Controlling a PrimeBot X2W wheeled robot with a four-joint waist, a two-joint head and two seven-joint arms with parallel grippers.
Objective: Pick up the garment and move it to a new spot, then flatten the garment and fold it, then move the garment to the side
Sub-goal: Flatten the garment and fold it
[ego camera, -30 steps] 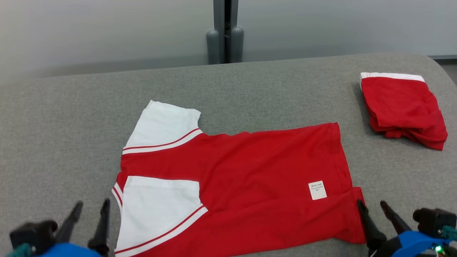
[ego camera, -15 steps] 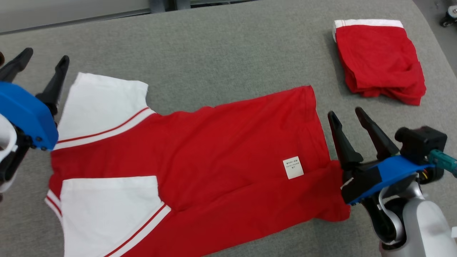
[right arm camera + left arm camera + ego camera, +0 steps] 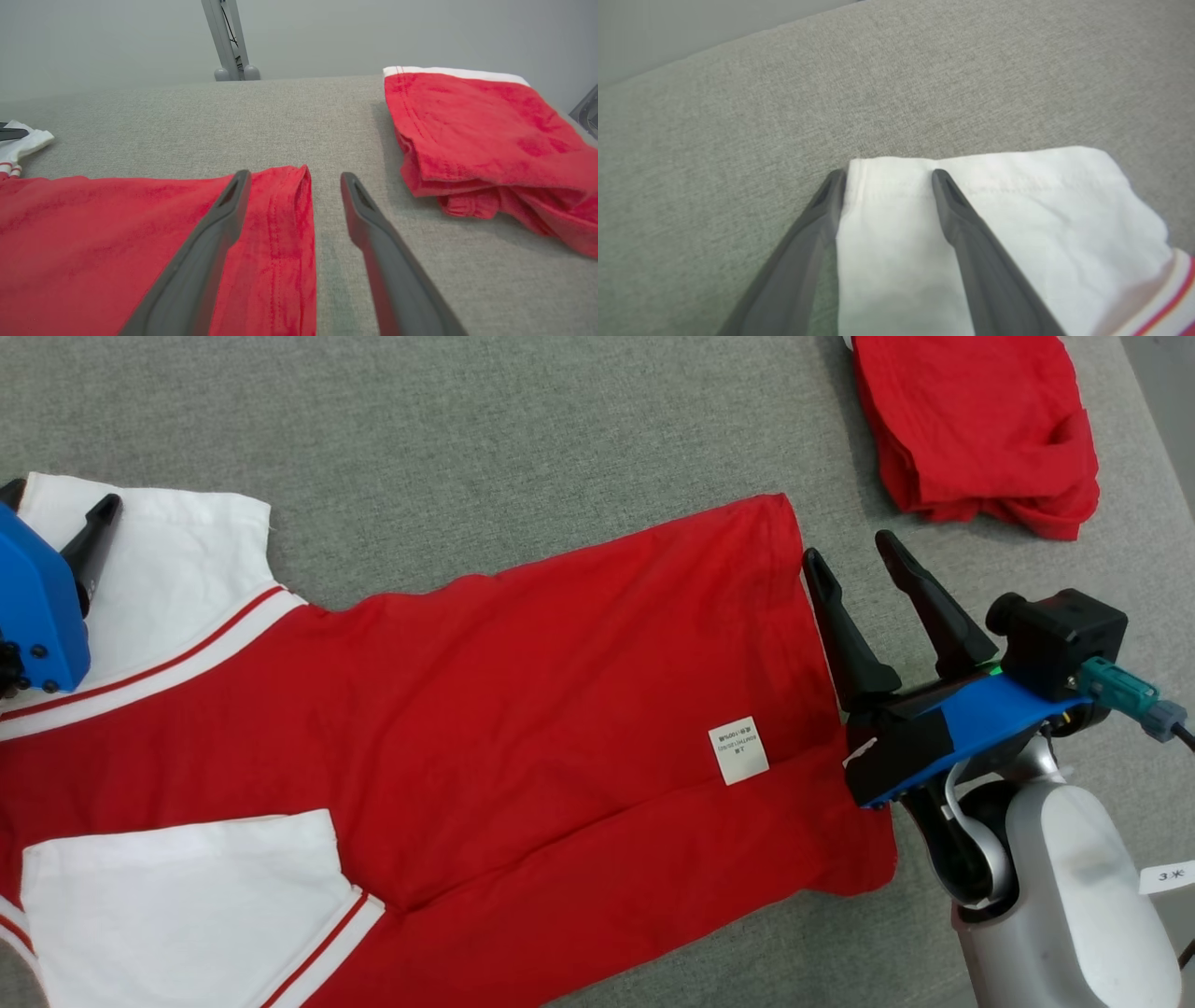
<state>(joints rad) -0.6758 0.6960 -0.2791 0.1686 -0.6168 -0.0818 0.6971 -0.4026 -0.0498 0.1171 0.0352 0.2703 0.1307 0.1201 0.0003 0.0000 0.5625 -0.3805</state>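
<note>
**Head view.** Garment (image 3: 523, 709) = red tee w/ white sleeves, spread flat on grey padded table (image 3: 467, 439). It runs from the left edge of frame to right of centre. Neck end is to the left, hem (image 3: 792, 588) to the right. Upper sleeve (image 3: 168, 569) sits at upper left, lower sleeve (image 3: 187, 905) at lower left, both w/ red-and-white stripe trim. Small white label (image 3: 738, 750) shows on the red body, right of centre, w/ a long crease running down-left from beside it. Lower part of the tee is cut off by the frame bottom.

**L gripper** (image 3: 58, 495): at far left edge, blue housing, over the upper sleeve.
- L wrist view: fingers spread wide, holding nothing.
- They straddle the corner of the sleeve cuff. One finger (image 3: 808, 242) is over bare table just beside the cloth edge, the other over white cloth.
- Contact w/ cloth: can't tell.

**R gripper** (image 3: 847, 546): right of centre, fingers likewise wide apart, holding nothing.
- R wrist view: one finger is over the red hem near its upper corner, the other over bare table just beside the hem edge.
- Contact: can't tell.
- Pale forearm (image 3: 1064, 896) is at lower right, w/ a small white sticker (image 3: 1172, 875).

**Other items.** Folded red pile (image 3: 971, 429) sits at upper right of frame, well apart from the garment. R wrist view shows a grey post (image 3: 224, 37) beyond the table's far edge.
</note>
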